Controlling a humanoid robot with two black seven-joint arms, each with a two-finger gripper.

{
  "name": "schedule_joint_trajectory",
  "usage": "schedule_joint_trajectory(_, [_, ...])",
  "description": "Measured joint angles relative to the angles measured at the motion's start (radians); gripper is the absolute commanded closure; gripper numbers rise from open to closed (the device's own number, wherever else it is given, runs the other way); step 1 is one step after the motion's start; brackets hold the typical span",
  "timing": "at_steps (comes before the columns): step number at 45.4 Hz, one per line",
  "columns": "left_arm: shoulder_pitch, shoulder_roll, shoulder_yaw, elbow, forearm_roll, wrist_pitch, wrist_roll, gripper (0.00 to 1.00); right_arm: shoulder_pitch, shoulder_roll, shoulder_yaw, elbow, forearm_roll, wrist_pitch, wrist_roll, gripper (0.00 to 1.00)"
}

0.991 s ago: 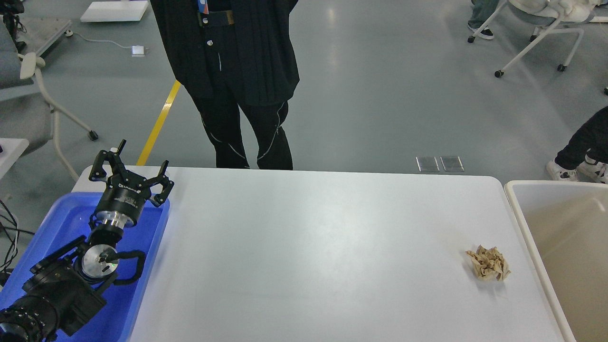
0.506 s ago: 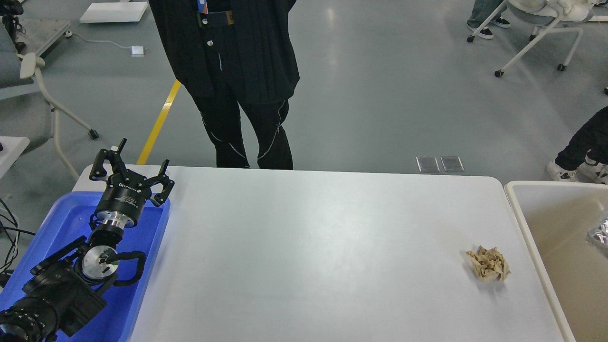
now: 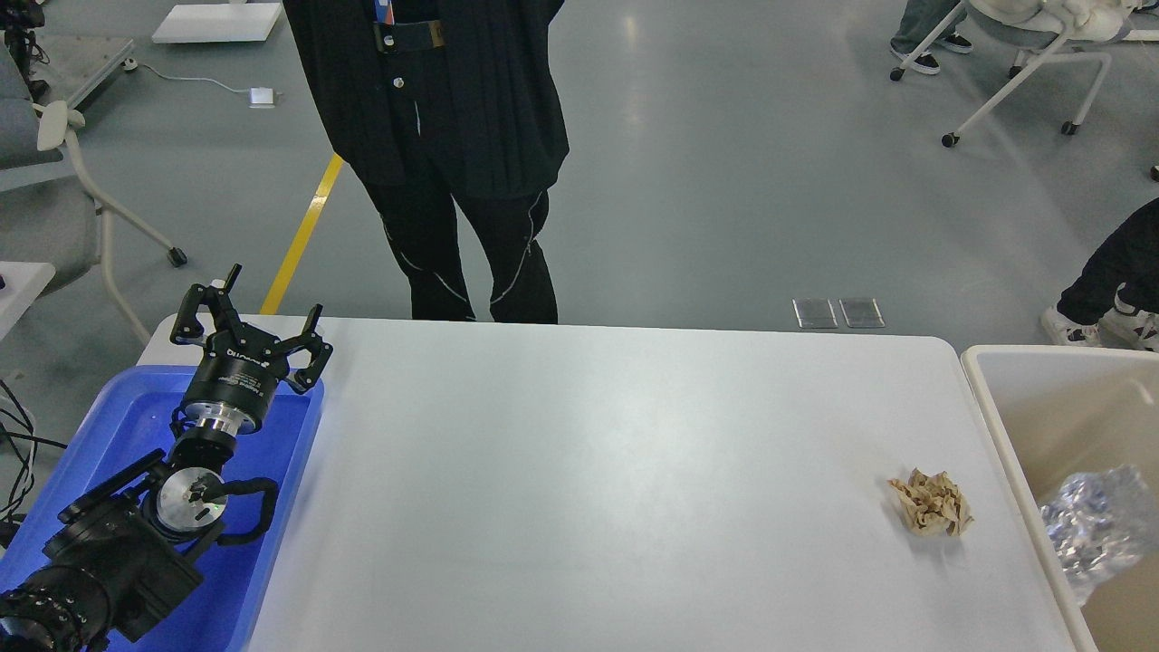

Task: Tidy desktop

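Observation:
The white desktop [image 3: 598, 471] fills the middle of the head view. A crumpled tan paper wad [image 3: 930, 503] lies on it near the right edge. My left gripper [image 3: 256, 312] is open and empty, held above the far end of the blue tray [image 3: 109, 435] at the left. My right gripper is not in view. A crumpled silvery clear wrapper [image 3: 1097, 523] lies inside the cream-white bin [image 3: 996, 398] at the right.
A person in black [image 3: 453, 154] stands close behind the desktop's far edge. Chairs stand on the floor at far left [image 3: 81, 190] and far right [image 3: 1023, 63]. Another person's leg and shoes [image 3: 1109, 290] show at the right.
A silvery wrapper has come into the bin from the right edge and moved further in. My left arm has stayed still. The paper wad has not moved.

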Motion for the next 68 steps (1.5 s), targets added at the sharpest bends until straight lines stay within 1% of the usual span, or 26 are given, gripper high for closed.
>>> schedule_joint_trajectory(5, [0.000, 0.000, 0.000, 0.000, 0.000, 0.000, 0.000, 0.00, 0.002, 0.015, 0.025, 0.002, 0.012, -0.016, 0.000, 0.01])
schedule_joint_trajectory(10, [0.000, 0.000, 0.000, 0.000, 0.000, 0.000, 0.000, 0.00, 0.030, 0.018, 0.096, 0.020, 0.023, -0.022, 0.000, 0.01])
schedule_joint_trajectory(17, [0.000, 0.000, 0.000, 0.000, 0.000, 0.000, 0.000, 0.00, 0.108, -0.059, 0.290, 0.097, 0.030, -0.022, -0.001, 0.01])
schedule_joint_trajectory(23, [0.000, 0.000, 0.000, 0.000, 0.000, 0.000, 0.000, 0.00, 0.167, -0.143, 0.452, 0.209, 0.033, -0.022, -0.001, 0.01])
schedule_joint_trajectory(28, [0.000, 0.000, 0.000, 0.000, 0.000, 0.000, 0.000, 0.00, 0.197, -0.212, 0.537, 0.322, 0.035, -0.024, 0.002, 0.01])
schedule_joint_trajectory(35, [0.000, 0.000, 0.000, 0.000, 0.000, 0.000, 0.000, 0.00, 0.224, -0.277, 0.675, 0.482, 0.036, -0.024, 0.005, 0.01])
schedule_joint_trajectory(42, [0.000, 0.000, 0.000, 0.000, 0.000, 0.000, 0.000, 0.00, 0.234, -0.319, 0.812, 0.645, 0.037, -0.022, 0.006, 0.01])
schedule_joint_trajectory(54, [0.000, 0.000, 0.000, 0.000, 0.000, 0.001, 0.000, 0.00, 0.192, -0.320, 1.004, 0.915, 0.037, -0.022, 0.011, 0.01])
schedule_joint_trajectory(61, [0.000, 0.000, 0.000, 0.000, 0.000, 0.001, 0.000, 0.00, 0.130, -0.277, 1.131, 0.997, 0.038, -0.022, 0.022, 0.01])
schedule_joint_trajectory(68, [0.000, 0.000, 0.000, 0.000, 0.000, 0.001, 0.000, 0.00, 0.042, -0.215, 1.213, 1.036, 0.037, -0.023, 0.027, 0.01])
